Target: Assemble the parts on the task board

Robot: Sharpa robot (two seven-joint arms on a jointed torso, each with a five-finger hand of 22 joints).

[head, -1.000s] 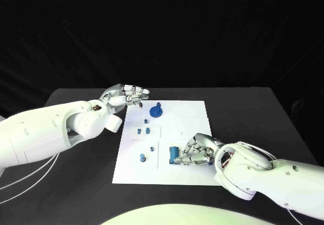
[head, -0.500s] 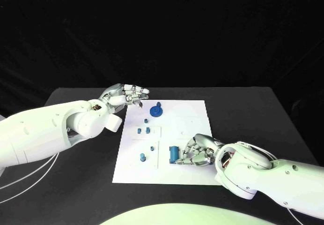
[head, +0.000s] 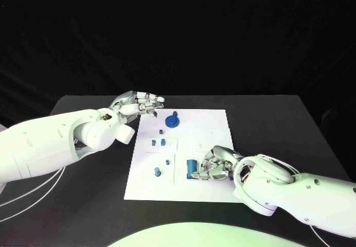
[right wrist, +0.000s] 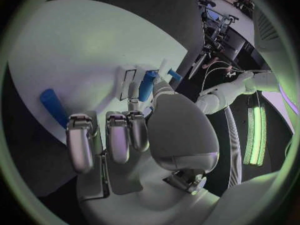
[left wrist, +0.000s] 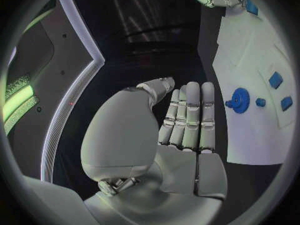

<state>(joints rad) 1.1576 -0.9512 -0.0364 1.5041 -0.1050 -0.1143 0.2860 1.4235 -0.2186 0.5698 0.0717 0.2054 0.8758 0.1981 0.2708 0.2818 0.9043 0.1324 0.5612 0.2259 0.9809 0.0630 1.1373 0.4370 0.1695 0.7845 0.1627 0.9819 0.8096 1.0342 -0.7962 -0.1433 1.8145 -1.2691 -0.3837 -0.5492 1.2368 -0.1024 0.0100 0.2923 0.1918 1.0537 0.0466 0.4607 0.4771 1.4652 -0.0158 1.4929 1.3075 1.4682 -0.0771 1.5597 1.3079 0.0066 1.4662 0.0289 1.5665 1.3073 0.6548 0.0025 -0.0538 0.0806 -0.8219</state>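
Observation:
The white task board (head: pixel 211 131) lies mid-table. My right hand (head: pixel 216 164) hovers over its near part with fingers curled down. A blue cylinder (head: pixel 191 167) stands near those fingers. In the right wrist view a blue cylinder (right wrist: pixel 147 85) sits between the thumb and a finger of my right hand (right wrist: pixel 125 135); a firm grip is not clear. Another blue cylinder (right wrist: pixel 53 106) lies flat on the board beyond the fingertips. My left hand (head: pixel 141 105) hovers at the board's far left corner, fingers straight and together, holding nothing (left wrist: pixel 184 120). A blue gear (head: pixel 172 121) sits just beside it.
Small blue parts stand in the board's left half: one (head: pixel 160 133), a pair (head: pixel 156 143), and two lower ones (head: pixel 167 162) (head: pixel 156 173). The gear (left wrist: pixel 239 100) and small parts (left wrist: pixel 275 79) also show beside my left hand. Black table (head: pixel 274 123) surrounds the board.
My right hand's fingers have stayed closed near the blue cylinder. The cylinder and my left hand have stayed in place.

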